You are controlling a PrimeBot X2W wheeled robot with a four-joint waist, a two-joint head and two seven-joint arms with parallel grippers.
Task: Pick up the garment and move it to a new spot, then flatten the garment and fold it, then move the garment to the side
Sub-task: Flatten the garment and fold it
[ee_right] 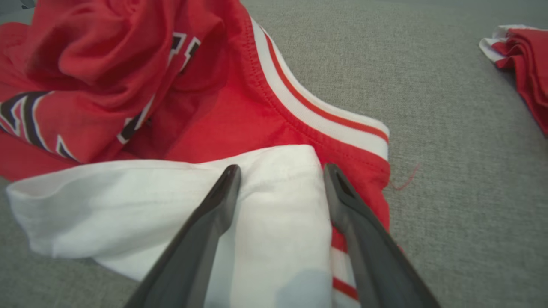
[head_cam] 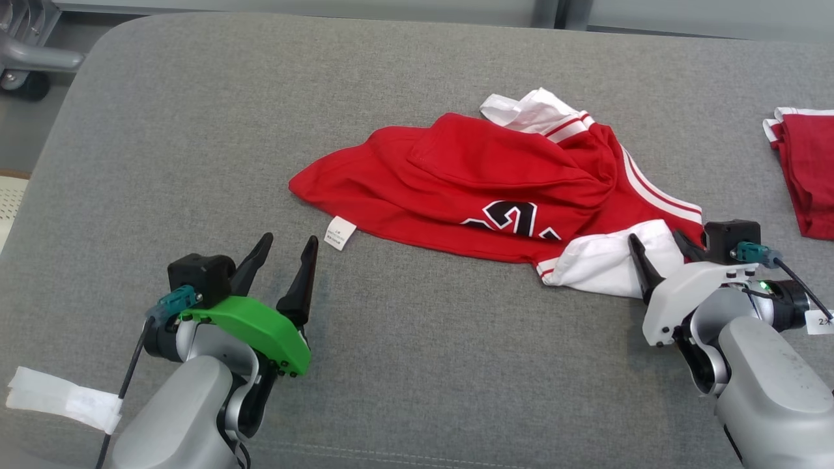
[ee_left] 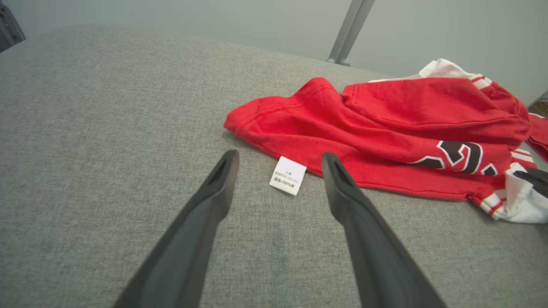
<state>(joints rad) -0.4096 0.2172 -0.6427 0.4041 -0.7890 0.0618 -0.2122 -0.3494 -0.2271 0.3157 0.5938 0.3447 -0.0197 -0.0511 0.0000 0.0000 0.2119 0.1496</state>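
The red garment (head_cam: 495, 189) lies crumpled a little right of the middle of the grey padded bench (head_cam: 163, 163), its white sleeve (head_cam: 606, 260) spilling toward the near right. Our right gripper (head_cam: 655, 238) stands at that sleeve with its fingers spread and grasping nothing. The sleeve's cloth lies under the gap, which we judge a sound first hold for lifting.

Our left gripper (head_cam: 290, 240) is at the near left, fingers likewise released. It points at the hem where a small white label (head_cam: 341, 233) sticks out, just short of the cloth. Two holds well apart should let the garment hang open rather than bunch.

A second red garment (head_cam: 808, 169) lies at the right edge, well apart, so we judge the new spot belongs toward the left. A strip of white tape (head_cam: 58, 400) sits at the near left edge.
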